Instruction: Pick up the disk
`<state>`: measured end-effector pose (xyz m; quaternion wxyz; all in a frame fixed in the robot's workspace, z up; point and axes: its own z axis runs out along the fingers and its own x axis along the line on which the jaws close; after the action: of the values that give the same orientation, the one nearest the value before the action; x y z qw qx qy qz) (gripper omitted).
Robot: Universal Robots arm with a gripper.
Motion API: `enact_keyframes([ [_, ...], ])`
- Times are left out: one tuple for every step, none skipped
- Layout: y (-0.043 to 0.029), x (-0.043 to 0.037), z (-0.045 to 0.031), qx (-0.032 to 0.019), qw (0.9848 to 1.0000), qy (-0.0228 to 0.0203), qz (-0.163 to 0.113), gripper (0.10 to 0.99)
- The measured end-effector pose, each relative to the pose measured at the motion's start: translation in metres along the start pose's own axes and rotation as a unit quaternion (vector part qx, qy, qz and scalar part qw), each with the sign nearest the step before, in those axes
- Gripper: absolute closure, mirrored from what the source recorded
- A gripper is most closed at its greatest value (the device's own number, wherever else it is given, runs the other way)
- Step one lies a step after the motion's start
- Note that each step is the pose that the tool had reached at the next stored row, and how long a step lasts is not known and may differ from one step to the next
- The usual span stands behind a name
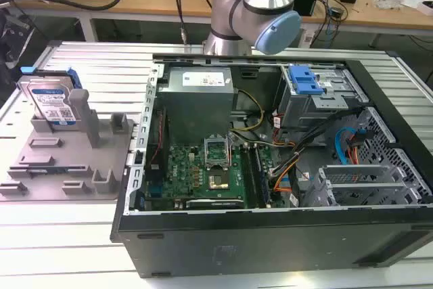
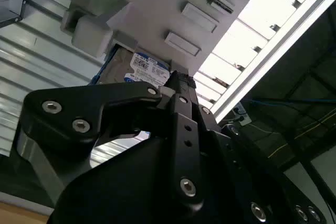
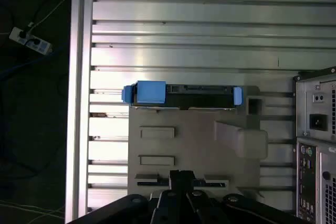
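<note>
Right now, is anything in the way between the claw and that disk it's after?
Nothing visible does. In the first wrist view the claw hangs over the grey tray; the disk stands on edge at its rim, top bare, a grey post beside it.

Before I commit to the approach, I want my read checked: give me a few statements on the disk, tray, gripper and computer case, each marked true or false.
1. The disk stands on edge in the grey fixture tray. True.
2. The gripper holds the disk. False: in the first wrist view the disk sits in the tray, apart from the gripper.
3. The tray lies to the exterior view's left of the computer case. True.
4. The computer case is closed up. False: its side is open and the motherboard shows inside.
</note>
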<state>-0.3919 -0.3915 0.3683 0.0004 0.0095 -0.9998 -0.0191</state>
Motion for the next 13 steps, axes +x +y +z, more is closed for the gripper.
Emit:
enact_keyframes([
  [0.0000, 0.0000, 0.0000, 0.0000, 1.0000, 0.0000, 0.000, 0.980],
  [0.0000, 0.0000, 0.0000, 0.0000, 1.0000, 0.0000, 0.000, 0.980],
  [0.0000, 0.0000, 0.0000, 0.0000, 1.0000, 0.0000, 0.000, 0.980],
  [0.0000, 0.0000, 0.0000, 0.0000, 1.0000, 0.0000, 0.000, 0.980],
  [0.0000, 0.0000, 0.0000, 0.0000, 1.0000, 0.0000, 0.000, 0.980],
  [0.0000, 0.0000, 0.0000, 0.0000, 1.0000, 0.0000, 0.000, 0.980],
  [0.0000, 0.0000, 0.0000, 0.0000, 1.0000, 0.0000, 0.000, 0.980],
  [0.0000, 0.0000, 0.0000, 0.0000, 1.0000, -0.0001, 0.000, 0.980],
  [0.0000, 0.0000, 0.0000, 0.0000, 1.0000, -0.0002, 0.000, 0.980],
  [0.0000, 0.0000, 0.0000, 0.0000, 1.0000, -0.0002, 0.000, 0.980],
  [0.0000, 0.0000, 0.0000, 0.0000, 1.0000, -0.0003, 0.000, 0.980],
  [0.0000, 0.0000, 0.0000, 0.0000, 1.0000, -0.0004, 0.000, 0.980],
  [0.0000, 0.0000, 0.0000, 0.0000, 1.0000, -0.0004, 0.000, 0.980],
])
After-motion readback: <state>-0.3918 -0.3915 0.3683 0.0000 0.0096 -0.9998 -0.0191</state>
